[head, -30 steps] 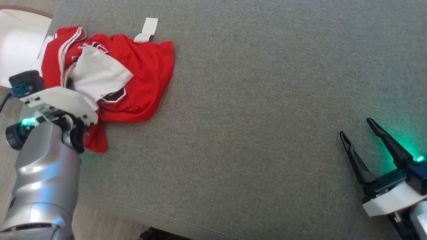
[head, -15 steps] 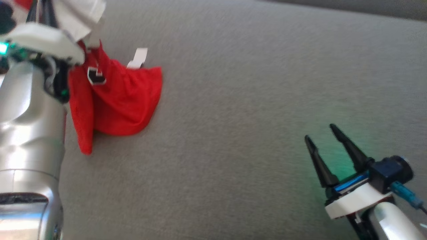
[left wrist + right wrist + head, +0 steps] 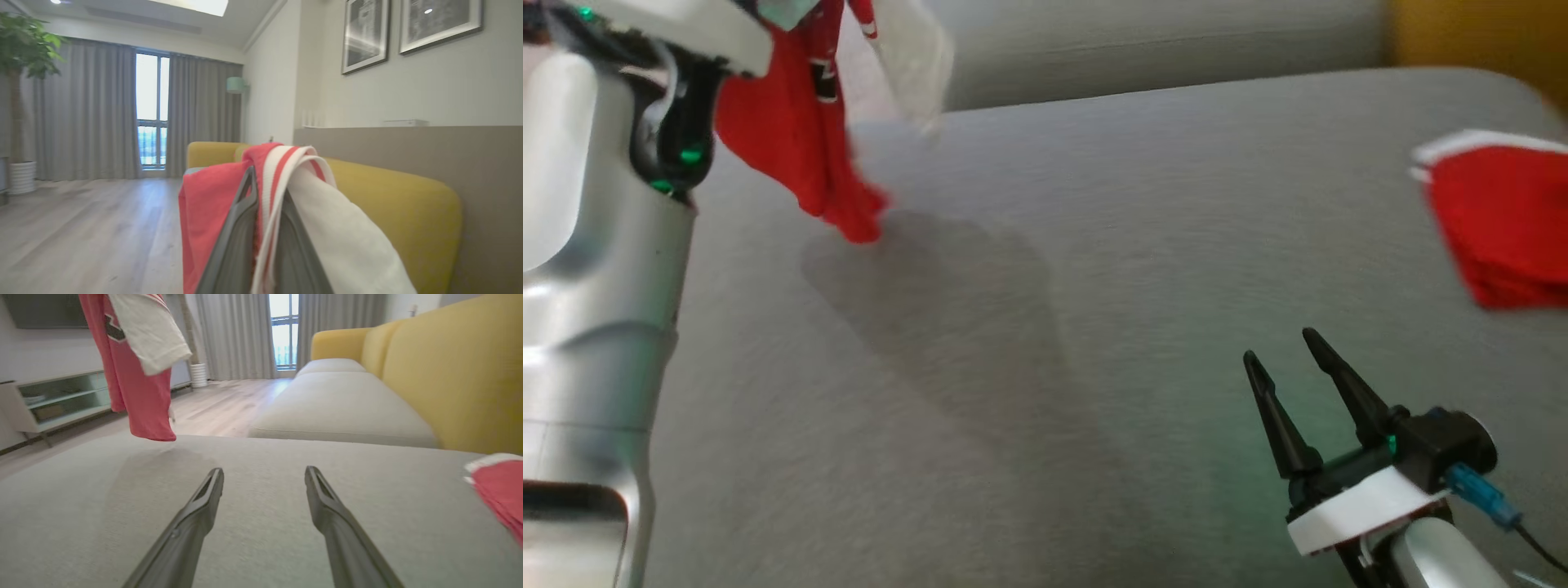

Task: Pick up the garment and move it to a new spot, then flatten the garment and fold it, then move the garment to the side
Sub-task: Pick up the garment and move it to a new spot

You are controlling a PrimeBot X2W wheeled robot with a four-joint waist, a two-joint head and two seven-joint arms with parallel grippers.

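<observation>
The red and white garment (image 3: 800, 139) hangs in the air from my raised left arm at the upper left of the head view, its lower tip just above the grey sofa cushion (image 3: 1029, 343). In the left wrist view my left gripper (image 3: 267, 190) is shut on the garment (image 3: 204, 212), red cloth to one side and white cloth draped over the other. The right wrist view shows the garment (image 3: 139, 367) dangling at the upper left. My right gripper (image 3: 1278, 347) is open low over the cushion at the lower right, holding nothing, its fingers (image 3: 204, 498) wide apart.
A second red and white cloth (image 3: 1494, 220) lies folded at the cushion's right edge. A yellow sofa back (image 3: 449, 371) runs along the right, and another grey seat cushion (image 3: 339, 408) lies beyond. A low cabinet (image 3: 53, 400) stands across the wooden floor.
My left arm has lifted the garment off the cushion until it hangs free. The head camera has tilted up, bringing the second red cloth into view. The right gripper stays open.
</observation>
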